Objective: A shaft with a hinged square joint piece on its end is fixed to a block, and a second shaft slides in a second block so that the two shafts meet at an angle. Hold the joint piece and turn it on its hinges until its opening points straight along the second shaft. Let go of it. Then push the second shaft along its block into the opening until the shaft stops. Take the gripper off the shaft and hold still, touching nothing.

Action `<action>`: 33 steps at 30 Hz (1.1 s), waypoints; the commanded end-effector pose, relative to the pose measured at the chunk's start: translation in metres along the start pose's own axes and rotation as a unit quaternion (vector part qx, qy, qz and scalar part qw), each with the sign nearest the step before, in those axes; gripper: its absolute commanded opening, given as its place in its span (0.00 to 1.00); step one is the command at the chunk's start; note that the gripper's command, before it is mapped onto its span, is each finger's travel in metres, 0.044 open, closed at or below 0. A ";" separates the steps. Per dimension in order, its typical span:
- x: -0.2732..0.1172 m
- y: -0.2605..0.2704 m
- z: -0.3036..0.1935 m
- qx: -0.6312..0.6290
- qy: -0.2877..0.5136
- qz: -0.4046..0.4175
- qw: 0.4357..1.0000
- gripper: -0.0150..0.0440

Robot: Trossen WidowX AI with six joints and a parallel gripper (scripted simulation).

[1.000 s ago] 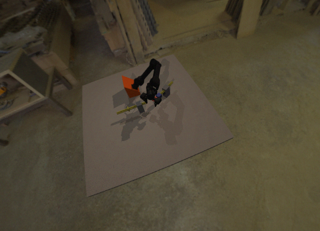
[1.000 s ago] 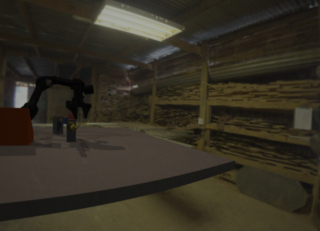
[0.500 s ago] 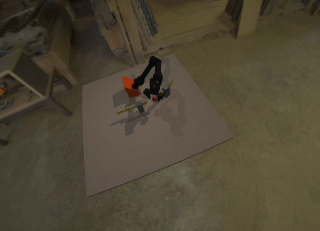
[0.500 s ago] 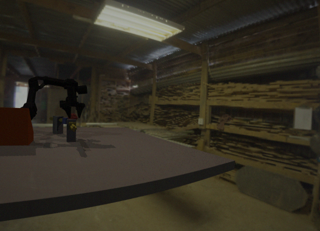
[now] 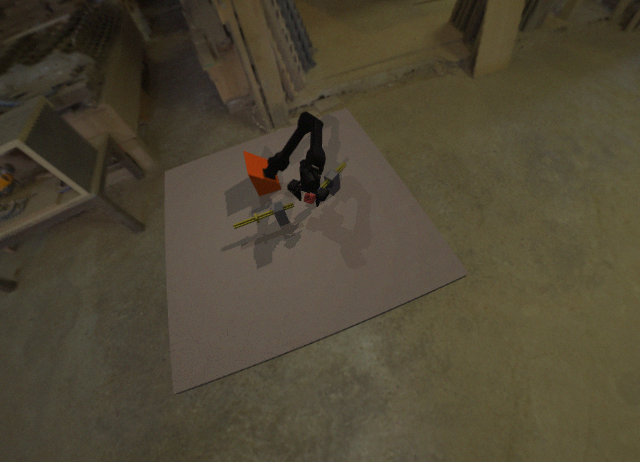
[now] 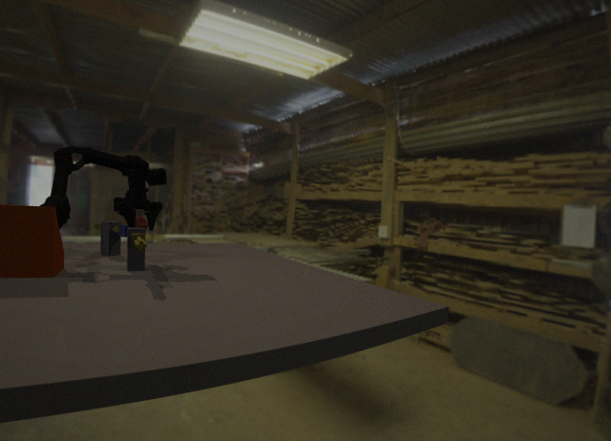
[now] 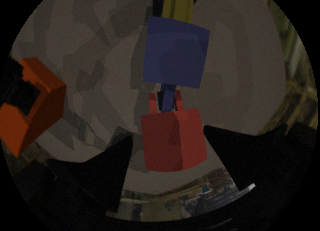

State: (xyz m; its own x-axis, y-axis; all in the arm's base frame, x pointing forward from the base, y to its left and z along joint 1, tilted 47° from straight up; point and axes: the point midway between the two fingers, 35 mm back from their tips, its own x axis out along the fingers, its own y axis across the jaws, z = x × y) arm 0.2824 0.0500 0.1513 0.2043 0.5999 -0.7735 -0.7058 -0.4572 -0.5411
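The red joint piece hangs by its hinge arms from the blue hinge part on the end of the first yellow shaft. That shaft runs through a grey block. The second yellow shaft sits in the other grey block, its inner end apart from the joint piece. My gripper is open, pointing down, with one finger on each side of the joint piece. Which way the opening faces cannot be told.
An orange wedge-shaped box stands beside the arm's base, on the second shaft's side. Both blocks and the box stand on the pinkish-grey table top. The second shaft carries a small collar outside its block.
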 end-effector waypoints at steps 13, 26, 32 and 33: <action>0.010 0.001 0.001 0.001 0.001 0.000 1.000 0.64; 0.010 0.001 0.001 0.001 0.001 0.000 1.000 0.56; 0.010 0.001 0.001 0.001 0.001 0.000 1.000 0.56; 0.010 0.001 0.001 0.001 0.001 0.000 1.000 0.56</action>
State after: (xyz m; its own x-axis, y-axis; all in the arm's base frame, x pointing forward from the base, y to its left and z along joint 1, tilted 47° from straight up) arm 0.2831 0.0564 0.1437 0.2023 0.6004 -0.7737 -0.7068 -0.4574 -0.5397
